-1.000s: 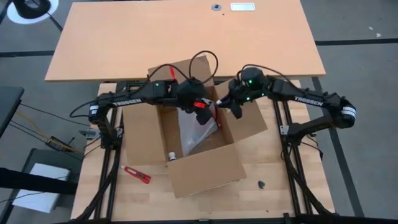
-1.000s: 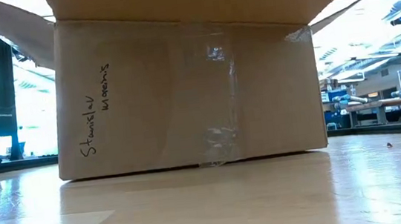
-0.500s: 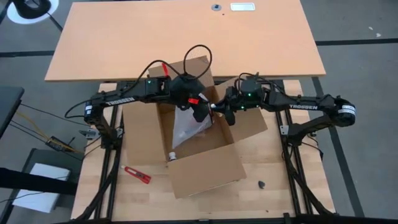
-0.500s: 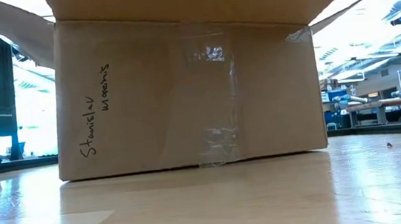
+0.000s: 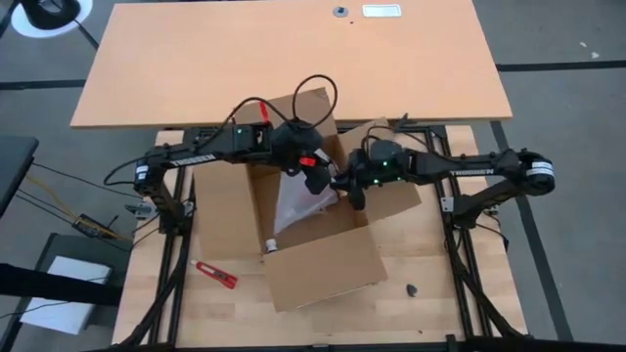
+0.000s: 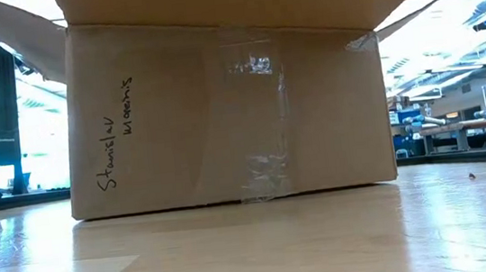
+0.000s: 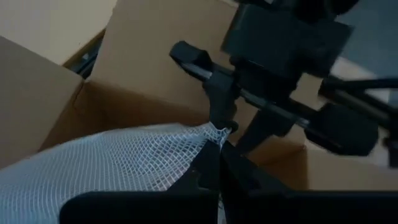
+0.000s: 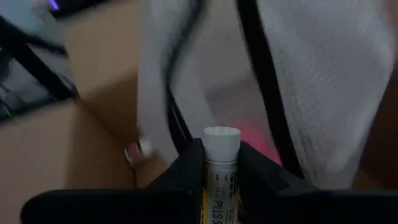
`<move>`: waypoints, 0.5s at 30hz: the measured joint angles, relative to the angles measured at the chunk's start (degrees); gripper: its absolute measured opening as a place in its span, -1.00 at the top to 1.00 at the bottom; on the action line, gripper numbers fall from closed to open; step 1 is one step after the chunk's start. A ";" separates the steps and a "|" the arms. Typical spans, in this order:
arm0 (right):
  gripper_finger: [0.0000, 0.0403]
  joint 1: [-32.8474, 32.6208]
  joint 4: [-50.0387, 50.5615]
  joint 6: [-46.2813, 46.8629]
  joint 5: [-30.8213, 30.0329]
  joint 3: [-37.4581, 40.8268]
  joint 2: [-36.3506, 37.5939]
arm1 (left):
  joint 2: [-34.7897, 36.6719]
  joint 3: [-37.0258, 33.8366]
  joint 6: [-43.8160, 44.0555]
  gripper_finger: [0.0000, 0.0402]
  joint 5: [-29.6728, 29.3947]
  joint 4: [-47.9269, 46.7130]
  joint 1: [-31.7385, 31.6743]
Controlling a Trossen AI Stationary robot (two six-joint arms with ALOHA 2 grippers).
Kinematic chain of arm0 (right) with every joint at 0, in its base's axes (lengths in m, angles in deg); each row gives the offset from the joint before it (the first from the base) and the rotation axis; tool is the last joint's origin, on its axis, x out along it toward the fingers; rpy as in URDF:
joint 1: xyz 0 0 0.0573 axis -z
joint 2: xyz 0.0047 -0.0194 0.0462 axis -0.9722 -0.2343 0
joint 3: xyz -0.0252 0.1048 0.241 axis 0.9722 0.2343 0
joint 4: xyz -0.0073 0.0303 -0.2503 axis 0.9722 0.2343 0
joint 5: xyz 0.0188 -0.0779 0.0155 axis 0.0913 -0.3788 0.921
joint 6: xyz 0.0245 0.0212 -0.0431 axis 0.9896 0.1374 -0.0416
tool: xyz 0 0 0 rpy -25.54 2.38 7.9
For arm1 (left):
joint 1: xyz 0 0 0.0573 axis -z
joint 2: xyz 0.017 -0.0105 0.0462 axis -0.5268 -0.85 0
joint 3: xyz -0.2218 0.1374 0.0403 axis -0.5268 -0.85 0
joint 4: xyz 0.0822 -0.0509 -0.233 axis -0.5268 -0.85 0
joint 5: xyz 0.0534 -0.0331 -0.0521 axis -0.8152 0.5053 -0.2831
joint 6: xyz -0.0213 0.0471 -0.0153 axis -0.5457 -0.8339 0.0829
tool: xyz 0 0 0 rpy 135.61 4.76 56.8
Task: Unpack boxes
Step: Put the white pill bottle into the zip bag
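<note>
The brown cardboard box (image 5: 323, 269) stands open on the table, flaps spread; the low view shows only its taped near wall (image 6: 222, 111). Over its far side, my left gripper (image 5: 317, 182) is shut on a white mesh bag (image 5: 298, 205) that hangs into the box. My right gripper (image 5: 344, 184) is just right of it, over the box's right wall, shut on a small labelled tube with a white cap (image 8: 221, 149). The bag (image 8: 336, 74) hangs right in front of that tube. My left gripper pinches the mesh bag's top corner (image 7: 208, 134) between its two fingers, coming slantwise from above. The bag hangs below the fingers, its lower part inside the box. My right gripper holds the tube's body (image 8: 220, 183) between its two fingers. The tube lies along the fingers, its capped end sticking out past their tips, lifted clear.
A small white-capped item (image 5: 268, 245) lies in the box's near left corner. A red tool (image 5: 215, 275) lies on the table left of the box, a small dark object (image 5: 411, 289) at the near right. A big wooden desk (image 5: 293, 59) stands behind.
My right gripper has moved toward the table's left and down, carrying the tube closer to the hanging bag and the box's opening. The bag now hangs more upright below my left gripper.
</note>
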 joint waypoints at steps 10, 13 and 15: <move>0.66 1.82 -5.45 -0.19 -3.00 -0.06 -7.29 | -0.29 -10.61 -0.49 0.97 3.34 4.50 -0.45; 0.66 2.52 -9.95 -0.25 -3.26 -0.14 -9.79 | -0.27 -13.00 -0.45 0.97 3.46 6.69 -0.97; 0.66 2.90 -13.06 -0.21 -3.31 -0.15 -11.95 | -0.27 -13.62 -0.24 0.97 3.46 7.28 -1.40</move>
